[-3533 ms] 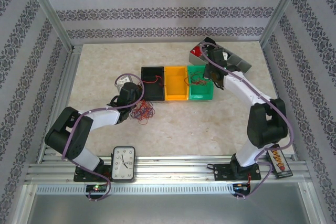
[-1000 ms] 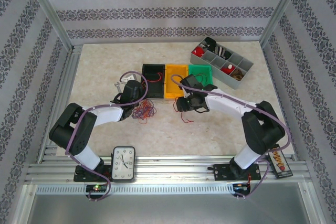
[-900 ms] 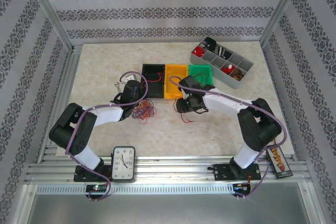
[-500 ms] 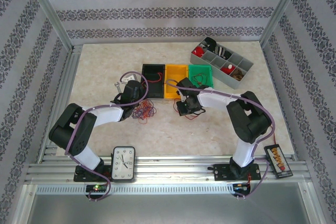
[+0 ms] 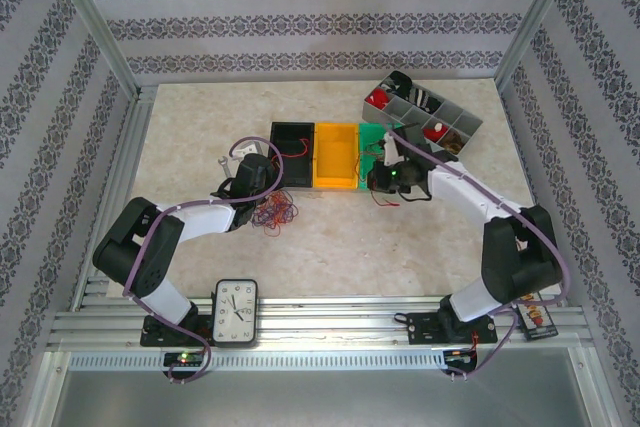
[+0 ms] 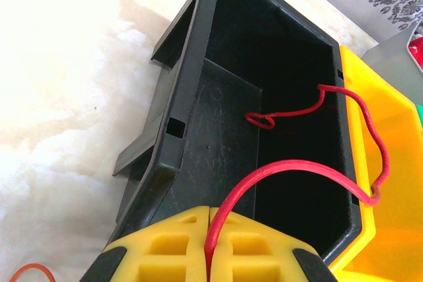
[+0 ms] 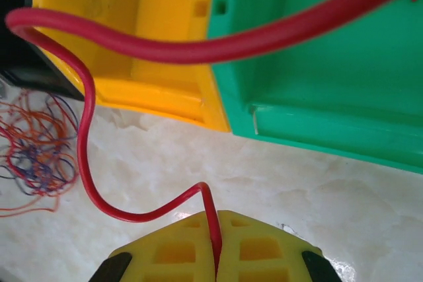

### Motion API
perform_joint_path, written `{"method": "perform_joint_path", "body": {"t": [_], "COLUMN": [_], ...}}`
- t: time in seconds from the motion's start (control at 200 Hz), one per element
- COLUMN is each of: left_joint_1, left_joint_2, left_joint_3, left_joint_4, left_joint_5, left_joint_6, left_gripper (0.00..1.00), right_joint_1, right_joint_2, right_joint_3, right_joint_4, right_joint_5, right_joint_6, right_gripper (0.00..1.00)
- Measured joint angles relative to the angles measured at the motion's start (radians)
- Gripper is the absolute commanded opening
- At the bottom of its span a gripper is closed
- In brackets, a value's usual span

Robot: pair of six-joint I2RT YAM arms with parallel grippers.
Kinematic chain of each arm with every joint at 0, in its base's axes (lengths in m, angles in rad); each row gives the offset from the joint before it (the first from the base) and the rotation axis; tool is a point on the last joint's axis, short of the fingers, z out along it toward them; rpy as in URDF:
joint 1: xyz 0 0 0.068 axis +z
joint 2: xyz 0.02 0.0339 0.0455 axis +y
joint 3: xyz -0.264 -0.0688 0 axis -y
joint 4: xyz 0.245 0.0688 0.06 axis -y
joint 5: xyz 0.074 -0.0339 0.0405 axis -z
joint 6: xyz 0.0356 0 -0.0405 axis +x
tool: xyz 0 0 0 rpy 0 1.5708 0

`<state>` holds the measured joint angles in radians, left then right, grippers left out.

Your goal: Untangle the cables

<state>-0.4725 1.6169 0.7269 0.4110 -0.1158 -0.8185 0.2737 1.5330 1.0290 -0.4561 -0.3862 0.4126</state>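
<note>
A tangle of red, orange and dark blue cables (image 5: 272,212) lies on the table in front of the black bin (image 5: 281,185); it also sits at the left of the right wrist view as the tangle (image 7: 36,151). My left gripper (image 5: 258,173) is at the black bin's near left corner, shut (image 6: 210,211) on a red wire (image 6: 297,166) that arcs into the black bin (image 6: 218,117). My right gripper (image 5: 382,175) hovers at the green bin's (image 5: 400,185) front edge, shut (image 7: 217,214) on another red wire (image 7: 82,156) that loops up past the yellow bin (image 7: 152,4) over the green bin (image 7: 317,64).
A yellow bin (image 5: 336,184) sits between the black and green ones. A grey compartment tray (image 5: 462,145) stands at the back right. A white clock (image 5: 236,311) rests at the near edge by the left arm's base. One orange wire (image 6: 30,270) lies on the marble table.
My right gripper has swung right with its red wire, from in front of the yellow bin to the green bin's front edge. The left arm and the tangle have stayed put.
</note>
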Motion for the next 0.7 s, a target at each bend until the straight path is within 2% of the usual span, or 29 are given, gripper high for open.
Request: {"method": "perform_joint_path", "body": {"t": [0.175,0.37,0.545,0.7], "left_joint_1": [-0.004,-0.012,-0.012,-0.012], "left_joint_2": [0.000,0.000,0.000,0.000], "left_joint_3": [0.000,0.000,0.000,0.000], "left_joint_4": [0.000,0.000,0.000,0.000], "left_joint_5": [0.000,0.000,0.000,0.000], "left_joint_6": [0.000,0.000,0.000,0.000], "left_gripper": [0.00,0.00,0.00,0.00], "right_joint_1": [-0.105,-0.153,-0.161,-0.160], "right_joint_2": [0.082,0.213,0.301,0.386], "right_joint_3": [0.075,0.175,0.298,0.441], "right_joint_4": [-0.006,-0.013,-0.058,-0.136], "right_joint_5": [-0.137,-0.215,-0.209,-0.113], "right_joint_6": [0.051,0.098,0.131,0.140], "right_gripper": [0.03,0.04,0.05,0.05]}}
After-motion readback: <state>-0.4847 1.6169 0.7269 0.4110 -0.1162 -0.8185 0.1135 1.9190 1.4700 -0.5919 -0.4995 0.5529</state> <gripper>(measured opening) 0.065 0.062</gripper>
